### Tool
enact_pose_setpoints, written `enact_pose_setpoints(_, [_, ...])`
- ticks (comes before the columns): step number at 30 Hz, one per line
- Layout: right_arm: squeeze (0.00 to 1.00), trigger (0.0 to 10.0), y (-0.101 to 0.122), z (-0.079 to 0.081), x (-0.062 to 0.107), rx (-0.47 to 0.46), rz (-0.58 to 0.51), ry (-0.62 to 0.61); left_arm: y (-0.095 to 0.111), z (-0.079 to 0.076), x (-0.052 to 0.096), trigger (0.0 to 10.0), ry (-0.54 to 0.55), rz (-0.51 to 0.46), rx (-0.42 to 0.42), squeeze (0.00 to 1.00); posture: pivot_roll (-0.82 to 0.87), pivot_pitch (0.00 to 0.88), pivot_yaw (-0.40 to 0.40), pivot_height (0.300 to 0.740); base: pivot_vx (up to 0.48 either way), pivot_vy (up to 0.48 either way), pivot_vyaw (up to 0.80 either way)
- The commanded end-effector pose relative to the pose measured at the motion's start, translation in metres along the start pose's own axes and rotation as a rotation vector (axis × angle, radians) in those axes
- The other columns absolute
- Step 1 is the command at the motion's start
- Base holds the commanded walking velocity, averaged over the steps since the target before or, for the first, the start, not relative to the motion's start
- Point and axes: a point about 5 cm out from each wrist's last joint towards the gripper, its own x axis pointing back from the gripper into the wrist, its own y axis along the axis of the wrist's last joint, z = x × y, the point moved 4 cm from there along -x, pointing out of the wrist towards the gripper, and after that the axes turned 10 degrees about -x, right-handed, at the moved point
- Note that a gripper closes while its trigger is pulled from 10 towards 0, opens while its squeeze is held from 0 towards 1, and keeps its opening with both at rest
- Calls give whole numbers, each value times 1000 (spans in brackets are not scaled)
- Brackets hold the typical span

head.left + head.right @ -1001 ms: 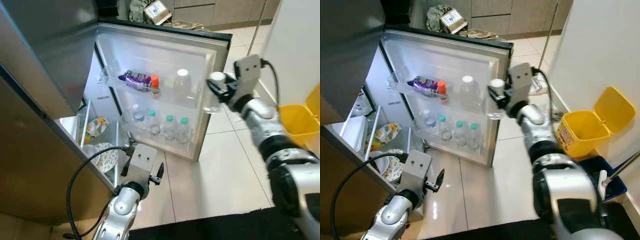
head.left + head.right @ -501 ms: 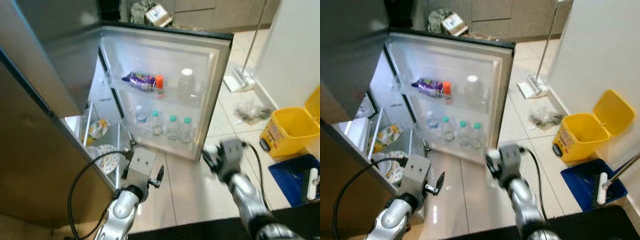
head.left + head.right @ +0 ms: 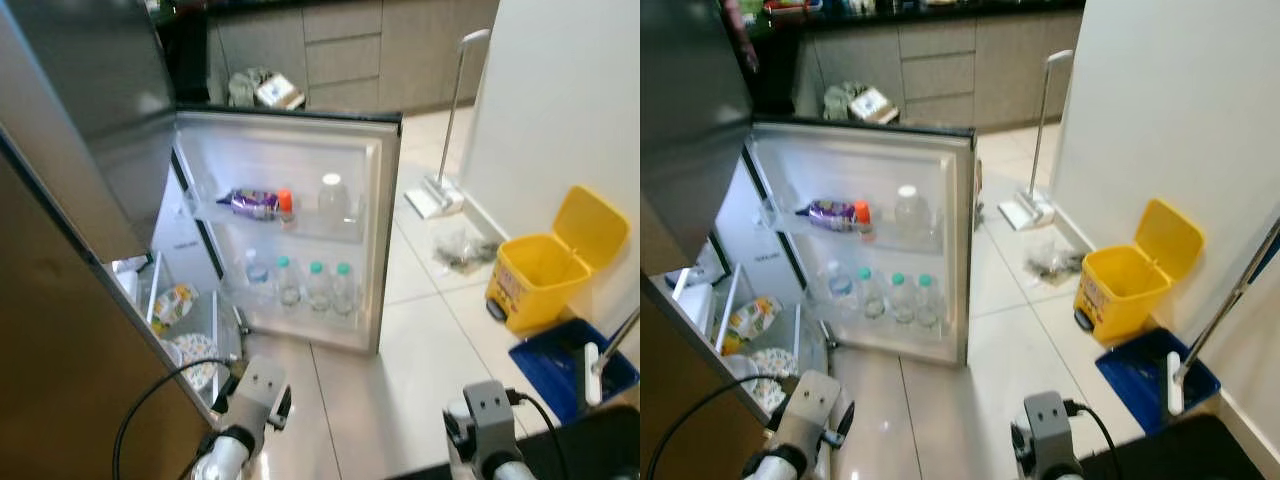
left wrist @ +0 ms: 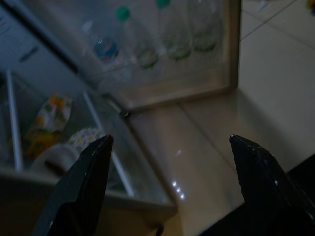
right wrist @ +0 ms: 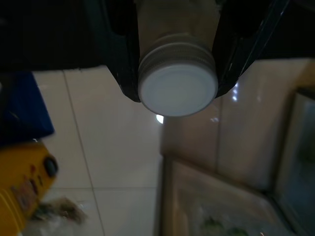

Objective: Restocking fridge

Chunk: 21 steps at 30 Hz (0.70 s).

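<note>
Bottle (image 5: 177, 87) between right gripper (image 5: 172, 73) fingers.

I stand in a home kitchen, on a floor of pale glossy tiles (image 3: 430, 340). Before me a small fridge (image 3: 95, 140) stands open, its door (image 3: 290, 230) stocked with water bottles (image 3: 310, 285). Behind the fridge runs a row of grey cabinet drawers (image 3: 340, 60). Right of the fridge, along a white wall, are a floor mop (image 3: 445, 150), a yellow pedal bin (image 3: 550, 265) and a blue dustpan (image 3: 570, 365).
</note>
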Motion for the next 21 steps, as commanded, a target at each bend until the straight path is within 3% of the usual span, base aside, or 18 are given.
enact_pose_setpoints(1, [0,10000,-10,-4,4,11,37,-20,-19,2,5,10000,-10,53,-27,0,-167,3,20,740,0,0,0])
enact_pose_setpoints(4, [0,10000,-12,-4,5,13,43,-28,-28,-8,6,10000,-49,70,-46,0,-165,9,35,740,0,0,0])
enact_pose_setpoints(7, [0,10000,-8,3,3,2,20,-18,-23,-14,3,10000,-68,53,-45,0,-163,12,41,740,0,0,0])
enact_pose_setpoints(16, [0,10000,0,24,-3,-3,-11,21,-25,-18,-5,10000,-65,70,-36,0,-155,15,45,740,0,0,0])
enact_pose_setpoints(21, [0,10000,-1,26,-3,11,-10,27,-27,-18,-6,10000,-54,80,-39,0,-154,17,44,740,97,-115,0])
